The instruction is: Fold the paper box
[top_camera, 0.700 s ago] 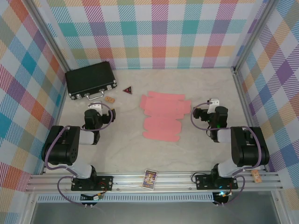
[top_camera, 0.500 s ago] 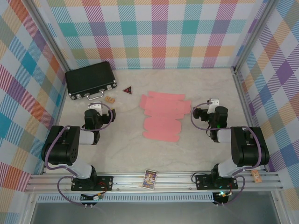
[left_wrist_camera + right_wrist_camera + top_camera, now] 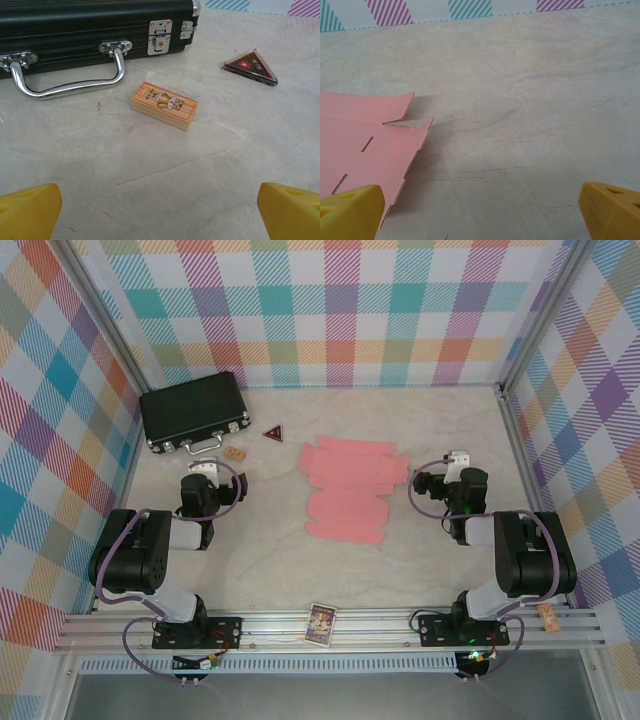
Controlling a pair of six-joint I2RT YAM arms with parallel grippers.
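Pre-fold; paper box lying flat; left gripper, right gripper hanging wide open, empty; next likely needing flap-edge pickup

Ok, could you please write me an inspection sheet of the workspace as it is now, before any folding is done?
Surface: pale veined table top.
Job's things: paper box, a flat pink die-cut sheet, unfolded, mid-table between the arms.
Clutter: closed black case far left; triangular badge and wooden block near it; card on the front rail; cork-like piece at its right end.
Grippers: left gripper and right gripper open, holding nothing.
Cables: purple cables looped on both arms, off the sheet.
Surroundings: plaid walls on three sides.
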